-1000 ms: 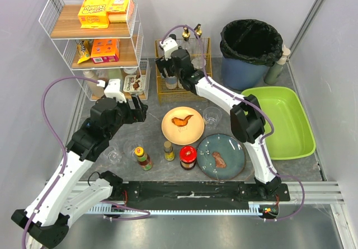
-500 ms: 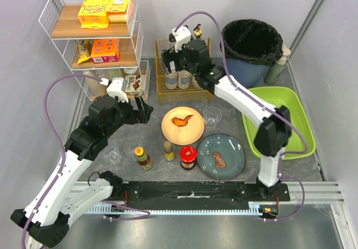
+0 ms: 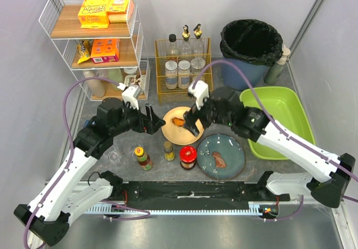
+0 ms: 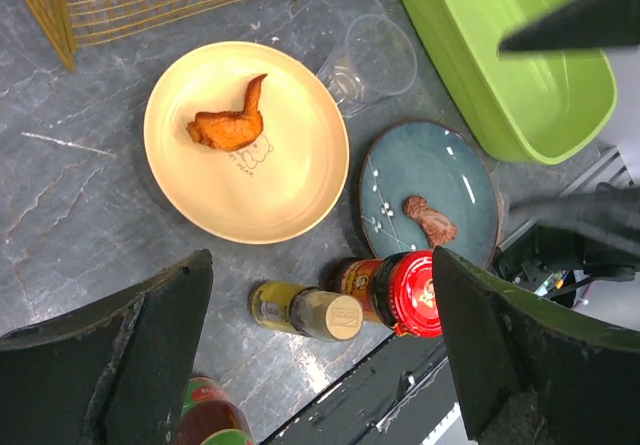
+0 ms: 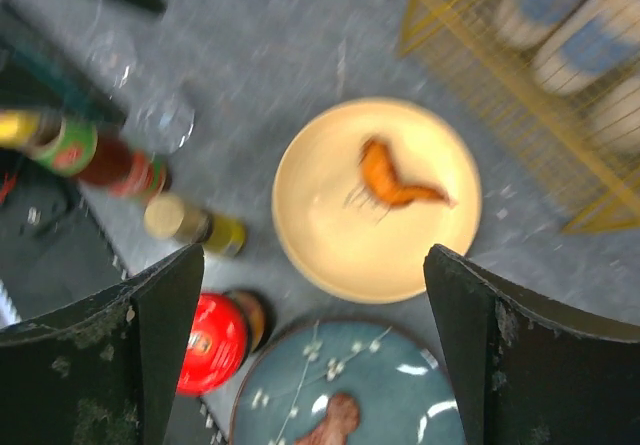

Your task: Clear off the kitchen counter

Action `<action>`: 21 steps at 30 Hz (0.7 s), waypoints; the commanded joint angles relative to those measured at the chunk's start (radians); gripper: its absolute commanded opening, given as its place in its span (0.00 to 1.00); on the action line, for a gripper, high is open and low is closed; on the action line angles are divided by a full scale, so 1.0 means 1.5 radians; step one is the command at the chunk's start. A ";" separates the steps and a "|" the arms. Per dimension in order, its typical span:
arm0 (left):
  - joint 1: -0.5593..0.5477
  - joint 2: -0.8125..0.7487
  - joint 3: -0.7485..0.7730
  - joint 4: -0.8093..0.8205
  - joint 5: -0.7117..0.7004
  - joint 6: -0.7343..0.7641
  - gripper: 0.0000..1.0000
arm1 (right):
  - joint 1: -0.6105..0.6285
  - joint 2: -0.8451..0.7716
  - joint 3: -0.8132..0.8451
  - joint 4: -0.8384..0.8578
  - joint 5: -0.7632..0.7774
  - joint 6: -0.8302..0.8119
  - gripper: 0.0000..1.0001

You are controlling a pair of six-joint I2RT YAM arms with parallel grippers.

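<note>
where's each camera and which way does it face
Top external: above and behind the robot, looking down on the dark grey stone-patterned kitchen counter; both arms show.
Left wrist: on the left arm, facing down; open left tool frames a round cream plate.
Right wrist: on the right arm, facing down, blurred; open right tool shows.
Shared: both wrist views hold that plate.
</note>
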 commanded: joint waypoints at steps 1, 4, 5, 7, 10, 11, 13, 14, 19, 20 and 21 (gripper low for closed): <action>0.002 -0.006 -0.019 0.031 -0.033 -0.035 0.95 | 0.058 -0.042 -0.087 -0.050 0.028 0.015 0.98; 0.002 -0.017 -0.046 0.040 -0.084 -0.034 0.95 | 0.103 -0.057 -0.138 -0.026 0.049 0.033 0.98; 0.003 -0.023 -0.058 0.052 -0.097 -0.026 0.95 | 0.116 -0.058 -0.149 -0.018 0.055 0.036 0.98; 0.001 -0.026 -0.077 0.068 -0.119 -0.007 0.95 | 0.141 -0.058 -0.167 -0.014 0.075 0.041 0.98; 0.001 -0.034 -0.104 0.090 -0.137 0.011 0.95 | 0.167 -0.059 -0.187 -0.003 0.081 0.045 0.98; 0.001 -0.038 -0.113 0.097 -0.141 0.015 0.95 | 0.173 -0.062 -0.194 0.004 0.084 0.046 0.98; 0.002 -0.053 -0.129 0.110 -0.152 0.016 0.95 | 0.180 -0.063 -0.206 0.015 0.095 0.051 0.98; 0.001 -0.060 -0.135 0.116 -0.159 0.015 0.95 | 0.184 -0.060 -0.210 0.019 0.097 0.054 0.98; 0.002 -0.077 -0.140 0.125 -0.199 0.008 0.95 | 0.204 -0.040 -0.233 0.049 0.097 0.072 0.98; 0.001 -0.079 -0.139 0.122 -0.203 0.008 0.95 | 0.208 -0.036 -0.238 0.053 0.096 0.074 0.98; 0.002 -0.081 -0.140 0.118 -0.212 0.007 0.95 | 0.213 -0.033 -0.241 0.059 0.095 0.075 0.98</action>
